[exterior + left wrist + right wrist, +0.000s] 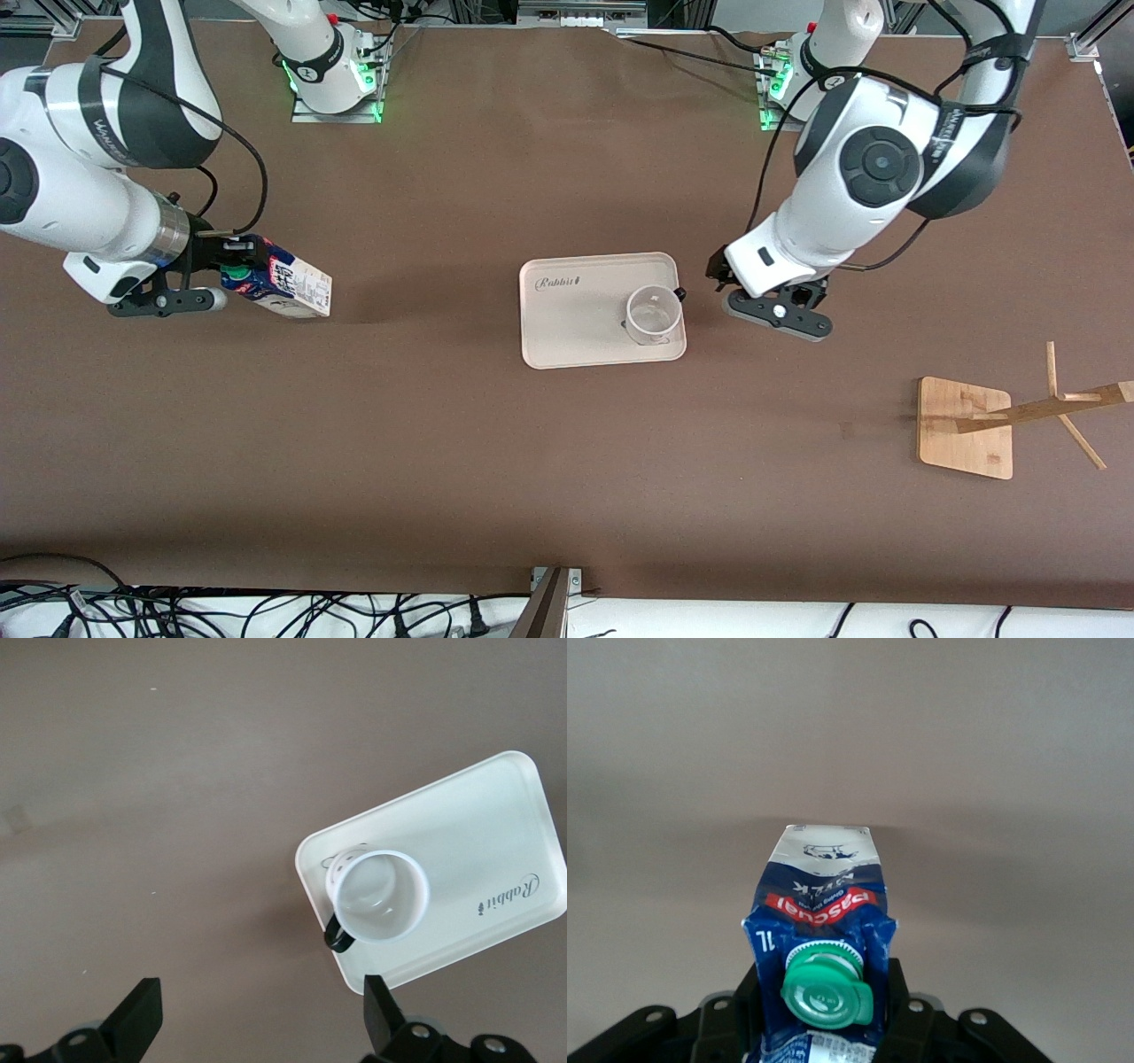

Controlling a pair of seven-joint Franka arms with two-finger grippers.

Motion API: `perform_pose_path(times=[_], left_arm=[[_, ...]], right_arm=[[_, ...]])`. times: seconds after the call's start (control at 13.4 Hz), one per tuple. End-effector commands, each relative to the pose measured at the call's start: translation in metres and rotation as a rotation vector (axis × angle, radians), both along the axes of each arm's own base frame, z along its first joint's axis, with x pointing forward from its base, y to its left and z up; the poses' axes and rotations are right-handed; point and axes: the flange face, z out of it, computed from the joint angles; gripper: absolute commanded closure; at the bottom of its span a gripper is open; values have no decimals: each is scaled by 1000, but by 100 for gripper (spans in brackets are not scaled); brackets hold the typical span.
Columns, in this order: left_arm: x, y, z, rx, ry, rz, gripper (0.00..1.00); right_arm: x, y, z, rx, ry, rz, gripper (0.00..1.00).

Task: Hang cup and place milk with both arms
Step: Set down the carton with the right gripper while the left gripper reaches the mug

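Table [496, 461]: brown surface that carries everything.
Tray [567, 328]: pale rectangle at the table's middle with "Rabbit" printed on it, long axis running between the two arms' ends.
Rack [966, 427]: bamboo base with angled pegs, at the left arm's end of the table, nearer the front camera than the tray.
Milk [282, 282]: carton with dark blue top, round green cap and white printed lower part. It is at the right arm's end, tilted, cap end toward the right arm's end and white base toward the tray. The right wrist view alone shows the red label band and the cap face.
Right gripper [232, 268]: clamped on the milk's upper end, fingers on both sides of the cap.
Left gripper [261, 1010]: fingers spread wide apart, holding nothing, over the table just beside the tray's edge.
Cup [655, 314]: white, upright on the tray's corner toward the left arm. The left wrist view shows its dark handle sticking out over the tray's rim and dark printed marks on its side.
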Motion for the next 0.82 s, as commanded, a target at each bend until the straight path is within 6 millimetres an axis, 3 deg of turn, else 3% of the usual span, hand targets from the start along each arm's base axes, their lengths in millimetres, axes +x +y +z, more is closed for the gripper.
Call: perform_pose_path(times=[0.0, 0.3, 0.52, 0.75], left_arm=[[-23, -39, -15, -15, -17, -83, 0], [-46, -69, -49, -12, -31, -144, 0], [-59, -106, -71, -12, -53, -218, 0], [-49, -114, -107, 77, -117, -315, 0]], right_arm=[[-20, -8, -1, 2, -20, 17, 45], [-29, -32, -28, -16, -47, 56, 45], [-31, -44, -34, -20, -53, 85, 45], [-35, -46, -49, -27, -56, 90, 45]])
